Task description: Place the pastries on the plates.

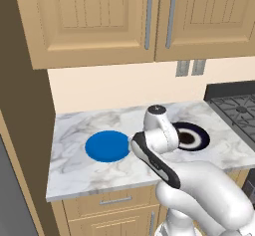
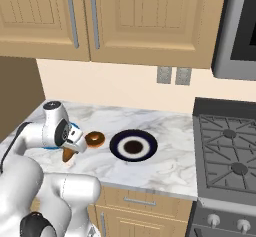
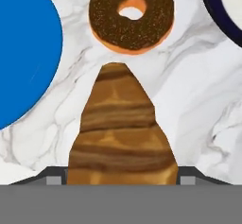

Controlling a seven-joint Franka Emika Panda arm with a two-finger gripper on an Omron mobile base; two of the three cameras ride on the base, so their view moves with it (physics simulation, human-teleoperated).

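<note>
The hand (image 3: 122,180) seems clamped on the layered, tapered golden croissant (image 3: 122,133), its 2 fingers wide apart. Ahead, past the croissant's tip, the speckled ring doughnut (image 3: 131,16) lies on the marble tabletop (image 3: 189,105), flanked by the glossy blue plate (image 3: 23,48) and the navy plate (image 3: 222,5).

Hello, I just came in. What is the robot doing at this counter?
The white arm is reaching down over the marble counter, its gripper low around the croissant. The pastry sits between the fingertips at the bottom of the hand view; whether it is already gripped I cannot tell. The doughnut lies on the counter just beyond, between the blue plate and the navy plate. Both plates carry no pastry yet.
</note>
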